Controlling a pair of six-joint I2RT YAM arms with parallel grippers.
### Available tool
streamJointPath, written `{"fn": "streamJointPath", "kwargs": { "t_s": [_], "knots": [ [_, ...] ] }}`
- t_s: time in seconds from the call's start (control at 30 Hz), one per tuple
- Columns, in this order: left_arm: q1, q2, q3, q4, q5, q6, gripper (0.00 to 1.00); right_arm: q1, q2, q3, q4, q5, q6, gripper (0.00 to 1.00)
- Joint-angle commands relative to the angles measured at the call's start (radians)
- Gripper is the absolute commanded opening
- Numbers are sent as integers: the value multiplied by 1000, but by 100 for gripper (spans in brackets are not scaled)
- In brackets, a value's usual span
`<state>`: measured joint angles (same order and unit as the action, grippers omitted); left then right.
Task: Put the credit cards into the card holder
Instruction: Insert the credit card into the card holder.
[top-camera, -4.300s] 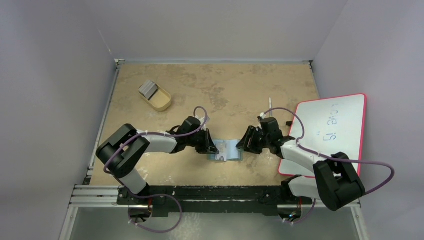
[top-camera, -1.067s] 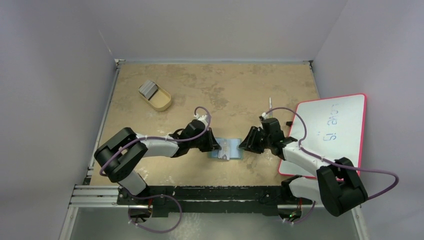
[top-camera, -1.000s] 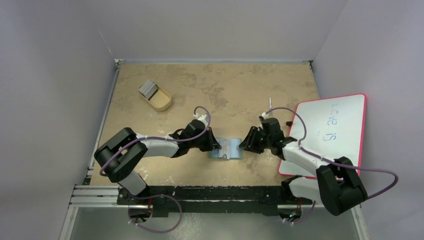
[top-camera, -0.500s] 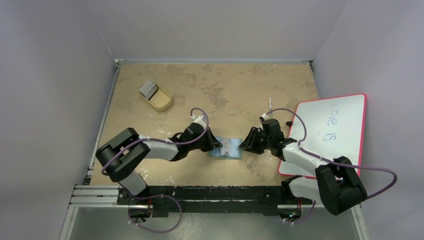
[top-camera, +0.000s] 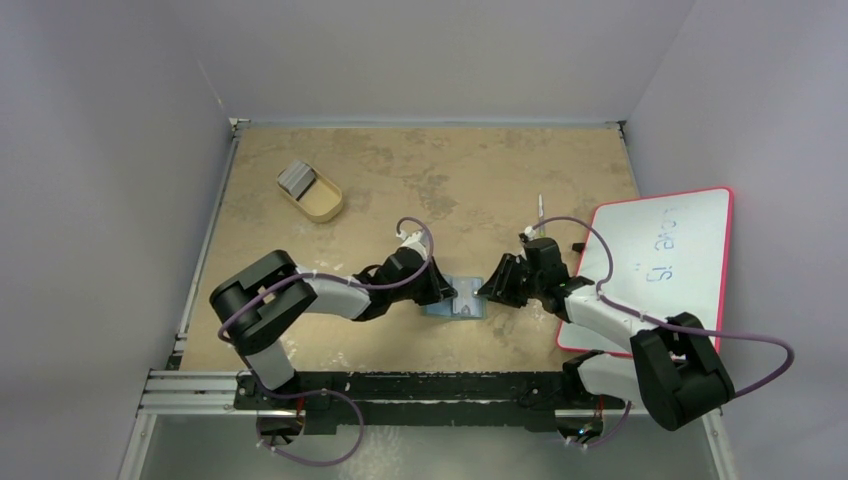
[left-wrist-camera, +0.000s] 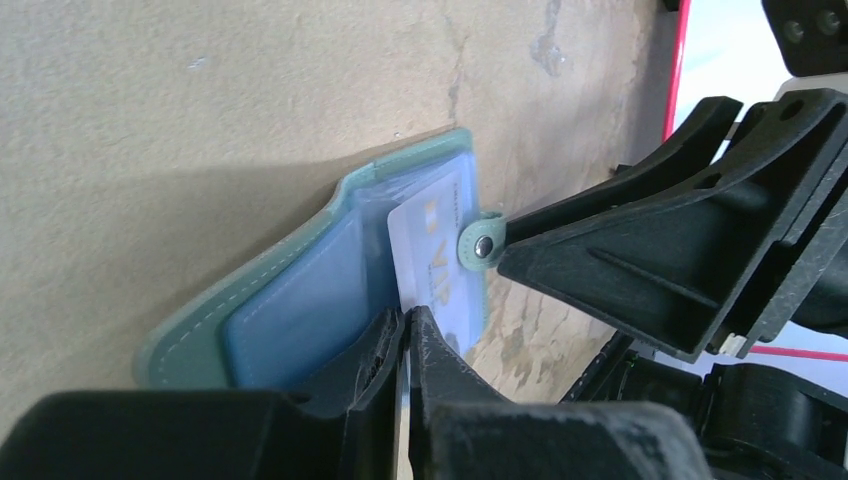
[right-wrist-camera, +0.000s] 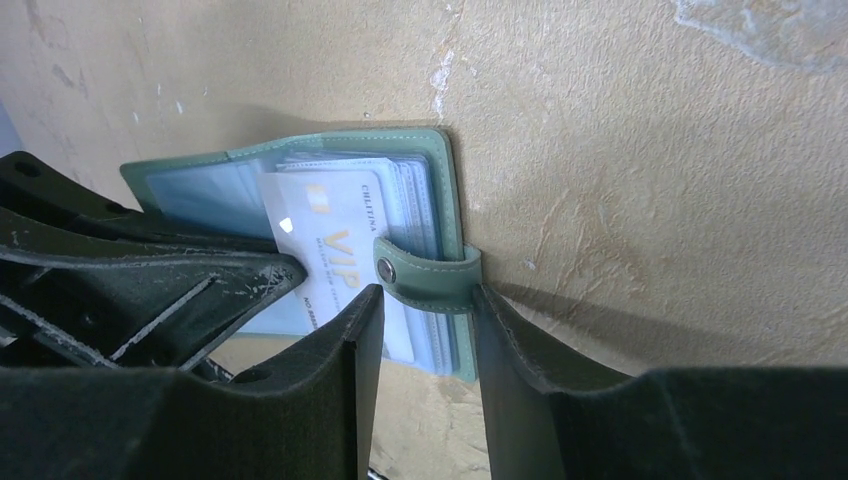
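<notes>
Tan tabletop (top-camera: 500, 180) from above, with the open card holder (top-camera: 455, 303) lying between both arms. Left wrist view: the left claw (left-wrist-camera: 405, 325) pinches a white credit card (left-wrist-camera: 435, 265) over the holder's pockets. Right wrist view: the right claw (right-wrist-camera: 425, 300) clasps the snap strap (right-wrist-camera: 425, 272).

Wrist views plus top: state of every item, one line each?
card holder: open, flat on the table, clear pockets up.
card: pinched at one edge, lying across the pockets.
left gripper: shut on the card.
right gripper: jaws apart astride the snap strap; grip unclear.
spare cards: stacked at the tray's far end.
tray: upright on the table.
whiteboard: flat, faint writing.
</notes>
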<state>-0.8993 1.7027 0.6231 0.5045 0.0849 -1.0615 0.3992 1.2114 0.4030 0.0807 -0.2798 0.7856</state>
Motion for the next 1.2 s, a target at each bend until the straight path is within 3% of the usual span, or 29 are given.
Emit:
{"fn": "streamJointPath", "kwargs": {
  "t_s": [0.0, 0.2, 0.3, 0.57, 0.87, 1.17],
  "knots": [
    [-16, -1, 64, -22, -8, 29, 7, 7, -6, -10, 37, -21, 15, 40],
    [-15, -110, 71, -198, -137, 62, 30, 21, -1, -10, 65, -35, 33, 40],
    [-15, -160, 68, -263, -191, 71, 36, 44, 11, -3, 81, -36, 47, 40],
    [-15, -218, 73, -365, -238, 81, 40, 149, 80, 42, 107, -2, 95, 42],
    [-15, -159, 55, -285, -179, 82, 43, 156, 47, 88, -27, 94, 50, 44],
    [-15, -93, 85, -232, -129, 93, 39, 156, 64, 89, -24, 110, 60, 48]
  ]
}}
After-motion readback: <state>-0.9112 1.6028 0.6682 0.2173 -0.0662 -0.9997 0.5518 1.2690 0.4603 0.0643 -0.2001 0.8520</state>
